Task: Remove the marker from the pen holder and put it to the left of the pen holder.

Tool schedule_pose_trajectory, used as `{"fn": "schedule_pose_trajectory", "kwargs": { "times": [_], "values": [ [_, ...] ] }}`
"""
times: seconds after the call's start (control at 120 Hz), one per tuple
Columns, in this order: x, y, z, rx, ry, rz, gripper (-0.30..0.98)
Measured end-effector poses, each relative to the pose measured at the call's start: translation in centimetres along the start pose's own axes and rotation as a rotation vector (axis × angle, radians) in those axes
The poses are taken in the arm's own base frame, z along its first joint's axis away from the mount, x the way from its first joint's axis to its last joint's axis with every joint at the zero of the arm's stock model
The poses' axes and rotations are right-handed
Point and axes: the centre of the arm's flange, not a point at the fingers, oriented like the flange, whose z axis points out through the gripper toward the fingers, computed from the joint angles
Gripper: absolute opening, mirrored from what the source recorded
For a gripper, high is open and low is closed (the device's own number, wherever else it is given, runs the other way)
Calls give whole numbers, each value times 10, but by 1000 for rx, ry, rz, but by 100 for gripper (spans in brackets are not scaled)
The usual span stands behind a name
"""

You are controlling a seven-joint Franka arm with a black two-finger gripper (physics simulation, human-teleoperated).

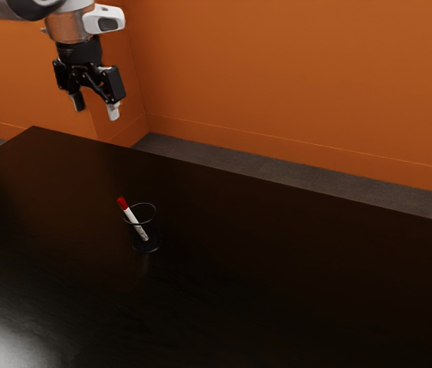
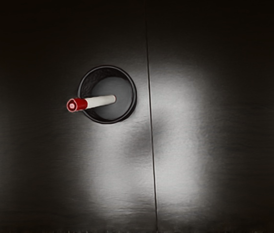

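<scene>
My gripper (image 1: 96,112) hangs high at the upper left of the exterior view, well above the table, its two fingers apart with nothing between them. A dark round pen holder (image 1: 155,241) stands upright on the table, lower than the gripper. Inside it leans a white marker (image 1: 133,221), its red cap sticking out over the rim toward the exterior view's left. Seen from above in the wrist view, the marker (image 2: 98,101) rests across the rim of the pen holder (image 2: 133,102), with its lower end inside.
The dark table (image 1: 277,268) carries the holder, and its far edge runs along an orange wall (image 1: 292,77). A thin straight seam (image 2: 151,126) crosses the tabletop beside the holder.
</scene>
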Motion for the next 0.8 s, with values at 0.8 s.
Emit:
{"fn": "schedule_pose_trajectory", "kwargs": {
  "times": [0.8],
  "values": [
    [107, -48, 176, 44, -52, 77, 69]
  ]
}}
